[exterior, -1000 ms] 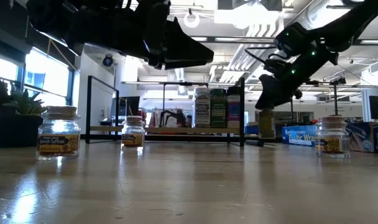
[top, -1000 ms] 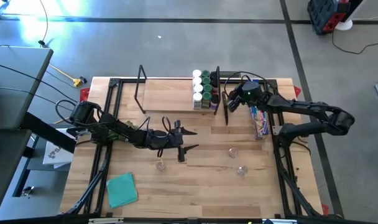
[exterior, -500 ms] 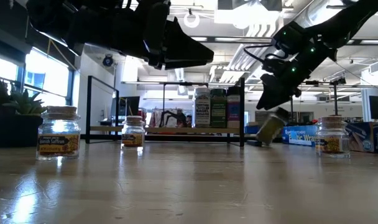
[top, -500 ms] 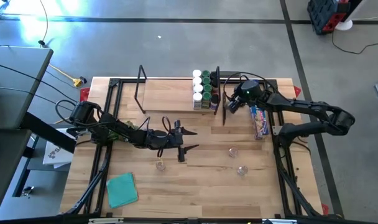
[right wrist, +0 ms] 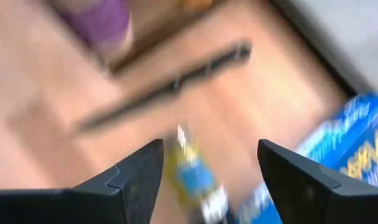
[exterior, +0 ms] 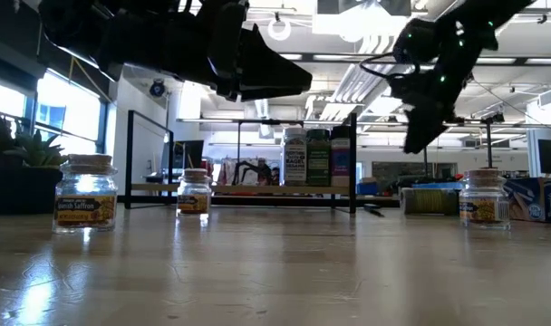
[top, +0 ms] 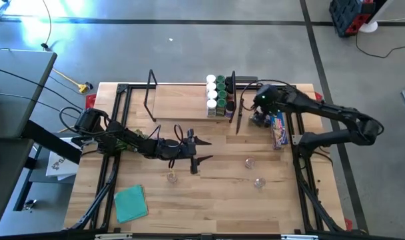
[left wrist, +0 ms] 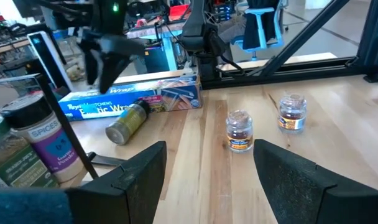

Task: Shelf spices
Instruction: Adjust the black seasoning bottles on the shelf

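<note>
The shelf [top: 182, 101] is a light-wood board with black wire frames at its ends. Several spice jars [top: 219, 97] stand at its right end. My right gripper [right wrist: 207, 180] is open and hovers above a yellow-green jar [left wrist: 127, 123]. That jar lies on its side on the table between the shelf's right frame and the blue wrap box [top: 277, 130]; it also shows in the low view [exterior: 430, 199]. My left gripper [left wrist: 207, 180] is open and empty, above the table's middle [top: 202, 150]. Three small jars stand loose on the table [top: 171, 176] [top: 249, 162] [top: 259, 181].
A teal cloth [top: 130, 202] lies near the table's front left. The shelf's right wire frame [top: 234, 107] stands close beside my right gripper. Black rails [top: 302, 167] run along the table's left and right sides.
The yellow-green jar was held upright in my right gripper, then tipped, and now lies on its side by the blue box. My right gripper has risen and gone a little toward the table's right edge, away from the shelf's frame.
</note>
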Controlling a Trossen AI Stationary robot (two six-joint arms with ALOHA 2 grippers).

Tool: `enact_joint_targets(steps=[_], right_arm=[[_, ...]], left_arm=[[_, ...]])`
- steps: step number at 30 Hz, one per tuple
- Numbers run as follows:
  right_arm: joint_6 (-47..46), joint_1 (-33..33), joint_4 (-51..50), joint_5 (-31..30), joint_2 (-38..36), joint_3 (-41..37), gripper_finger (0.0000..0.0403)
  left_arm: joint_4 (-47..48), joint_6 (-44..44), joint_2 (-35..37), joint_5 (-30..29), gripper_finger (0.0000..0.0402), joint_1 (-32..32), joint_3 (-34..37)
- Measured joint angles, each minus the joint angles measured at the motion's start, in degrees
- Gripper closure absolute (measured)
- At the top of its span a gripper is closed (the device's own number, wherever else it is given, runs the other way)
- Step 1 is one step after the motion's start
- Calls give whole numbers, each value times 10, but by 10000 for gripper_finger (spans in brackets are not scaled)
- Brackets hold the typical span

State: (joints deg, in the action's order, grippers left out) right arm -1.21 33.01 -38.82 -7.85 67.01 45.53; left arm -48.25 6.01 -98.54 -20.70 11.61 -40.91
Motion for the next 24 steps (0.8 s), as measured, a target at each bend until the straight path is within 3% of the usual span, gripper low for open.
enact_joint_targets(steps=[3, 8, 13, 20, 24], right_arm=[[15, -14, -130, 14, 35, 53, 148], [85, -38, -218, 13, 106, 51, 148], [100, -50, -197, -38, 178, 18, 149], [107, -49, -120, -41, 228, 8, 193], [99, -50, -142, -14, 221, 14, 225]], left_arm=[[0, -12, 0, 12, 163, -4, 0], [4, -19, 0, 31, 163, -9, 0], [4, -19, 0, 34, 163, -3, 0], [5, -14, 0, 41, 163, 7, 0], [5, -14, 0, 43, 163, 12, 0]])
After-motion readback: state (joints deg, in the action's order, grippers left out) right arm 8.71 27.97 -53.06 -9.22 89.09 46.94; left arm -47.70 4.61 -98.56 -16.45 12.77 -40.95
